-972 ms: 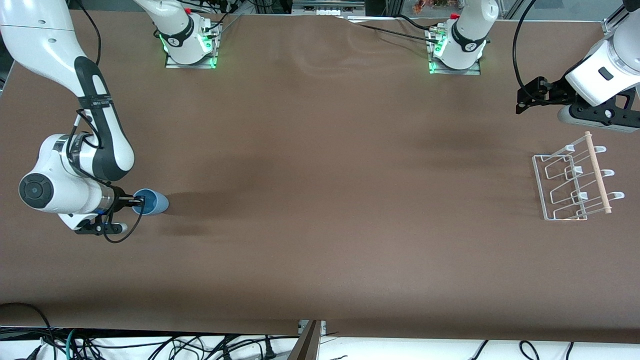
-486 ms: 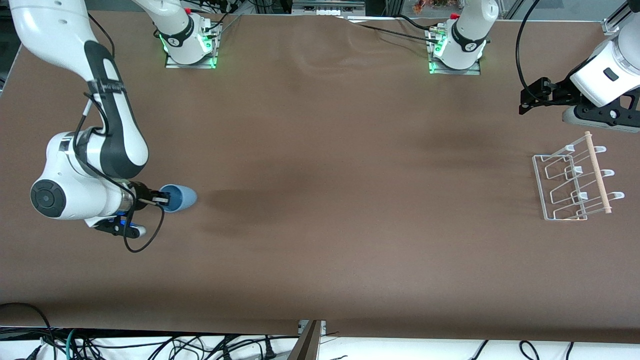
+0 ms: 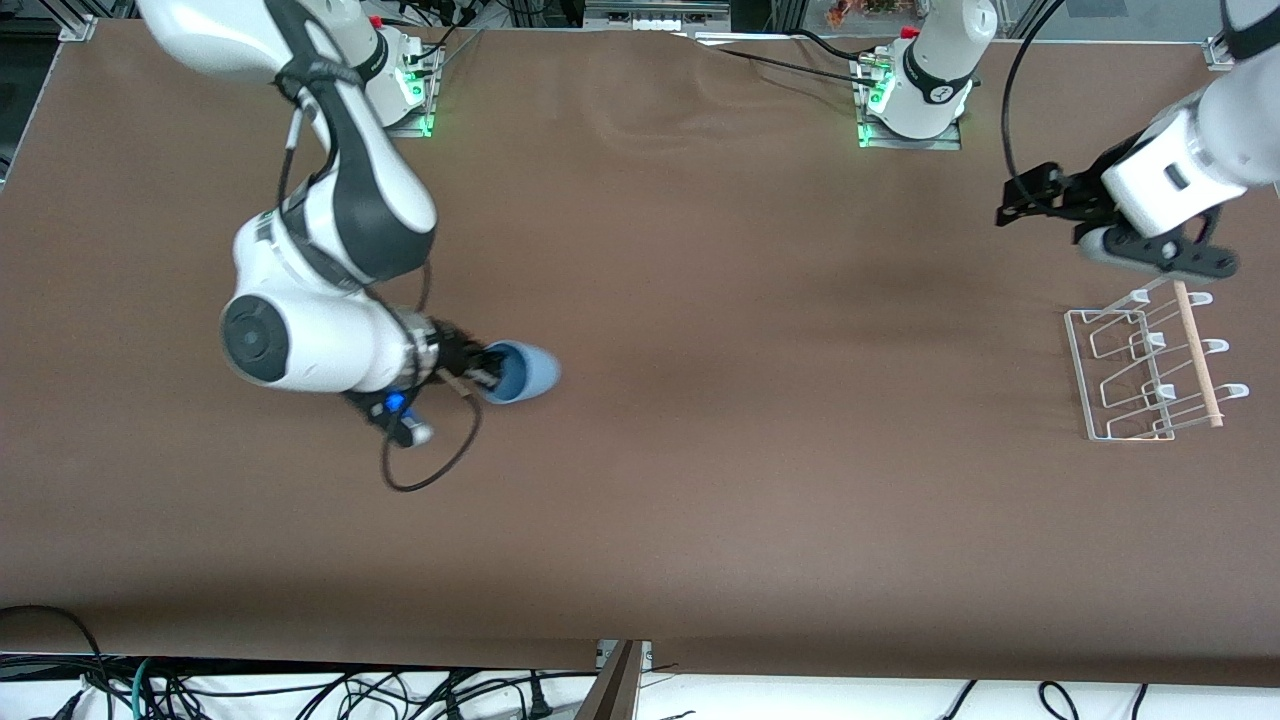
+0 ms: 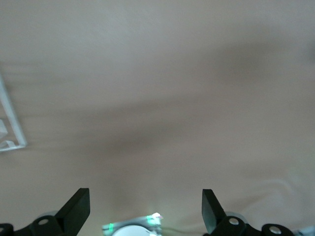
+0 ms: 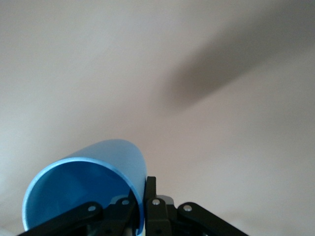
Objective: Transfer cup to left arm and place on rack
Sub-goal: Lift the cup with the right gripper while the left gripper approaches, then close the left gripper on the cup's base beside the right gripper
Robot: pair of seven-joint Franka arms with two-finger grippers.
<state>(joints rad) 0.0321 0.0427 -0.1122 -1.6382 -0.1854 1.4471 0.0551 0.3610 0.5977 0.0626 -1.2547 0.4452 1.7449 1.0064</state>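
Brown table (image 3: 700,500); right claw (image 3: 487,377) pinches cup (image 3: 525,372) rim, sideways.

table (image 3: 720,480) bare between tools | only obstacle: rack (image 3: 1150,365), left arm's end

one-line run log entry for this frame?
phase: carry to handover | right gripper: shut on cup rim, cup on its side over table | left gripper: open, up near rack | rack: no cup
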